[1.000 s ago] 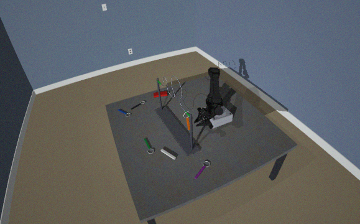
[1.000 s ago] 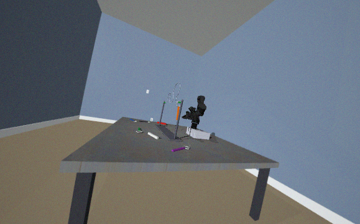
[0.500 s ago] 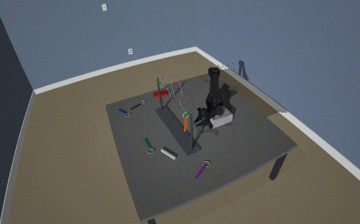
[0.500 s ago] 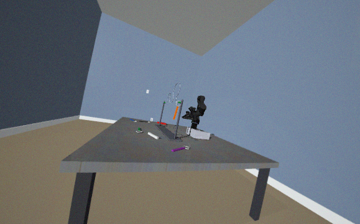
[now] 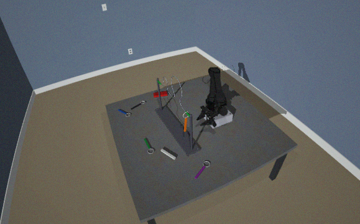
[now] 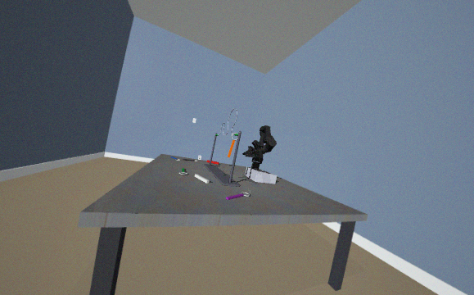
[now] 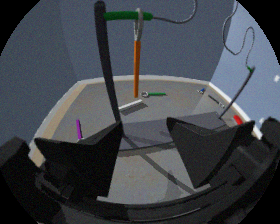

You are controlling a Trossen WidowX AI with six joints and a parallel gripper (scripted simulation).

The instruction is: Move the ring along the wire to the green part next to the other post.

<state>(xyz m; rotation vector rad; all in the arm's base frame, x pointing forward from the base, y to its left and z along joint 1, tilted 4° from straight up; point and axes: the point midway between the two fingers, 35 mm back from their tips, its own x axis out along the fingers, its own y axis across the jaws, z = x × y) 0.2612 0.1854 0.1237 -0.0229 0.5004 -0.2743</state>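
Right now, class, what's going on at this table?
Nobody is handling anything: the robot's gripper is open, away from the hanging ring. The ring hangs on the wire's green part beside one post, its orange handle pointing down. Other ringed handles lie on the table.
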